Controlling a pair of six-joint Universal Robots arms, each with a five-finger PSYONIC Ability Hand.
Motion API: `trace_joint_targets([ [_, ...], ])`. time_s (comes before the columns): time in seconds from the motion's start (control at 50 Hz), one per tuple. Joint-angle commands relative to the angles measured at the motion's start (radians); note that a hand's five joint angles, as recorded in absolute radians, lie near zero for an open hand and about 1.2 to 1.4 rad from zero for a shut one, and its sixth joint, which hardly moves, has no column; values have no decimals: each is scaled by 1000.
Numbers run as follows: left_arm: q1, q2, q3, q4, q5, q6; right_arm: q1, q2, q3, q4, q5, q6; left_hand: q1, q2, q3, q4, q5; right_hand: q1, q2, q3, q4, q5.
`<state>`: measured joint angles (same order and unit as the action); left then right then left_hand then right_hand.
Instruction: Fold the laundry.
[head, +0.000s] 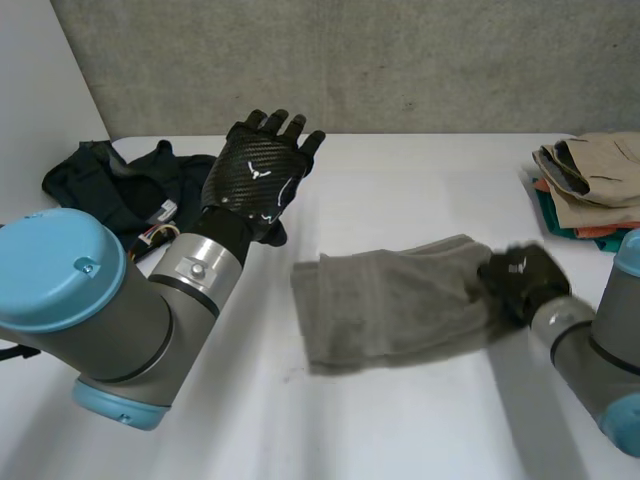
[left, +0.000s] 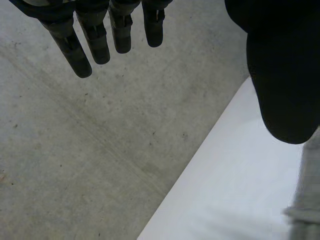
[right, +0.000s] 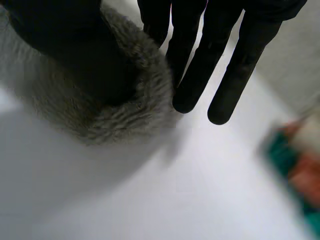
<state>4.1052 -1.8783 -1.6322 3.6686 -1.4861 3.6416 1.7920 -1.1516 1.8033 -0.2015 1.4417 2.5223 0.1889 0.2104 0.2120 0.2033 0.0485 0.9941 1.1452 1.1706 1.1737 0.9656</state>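
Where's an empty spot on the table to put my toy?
The white table is bare at the back, between the raised left hand and the folded beige and teal clothes, and on the robot's side of the grey towel. Crowded: beside the heap of dark clothes, and the towel's end in the right hand.

Bright, soft, even light.
The white tabletop (head: 400, 180) looks pale, with a faint shadow under the grey towel (head: 390, 305).
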Motion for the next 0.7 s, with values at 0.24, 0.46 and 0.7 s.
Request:
trace_joint_targets([
  [0.24,38,70,-44,-1,-80,-1,603,190,-214,-167,-113,-117,10,-12,-13,-4,-24,205,54,29,25,59],
  [0.46,23,59,20,-2,-85,-37,377,-84,-156,-113,-60,114,7,-14,-16,-7,-27,-820,-971,-996,-999,-966],
  [0.7,-128,-68,196,-234,-223,-273,257,-97,-278,146,-27,401,22,0,-1,7,-12,-820,-971,-996,-999,-966],
])
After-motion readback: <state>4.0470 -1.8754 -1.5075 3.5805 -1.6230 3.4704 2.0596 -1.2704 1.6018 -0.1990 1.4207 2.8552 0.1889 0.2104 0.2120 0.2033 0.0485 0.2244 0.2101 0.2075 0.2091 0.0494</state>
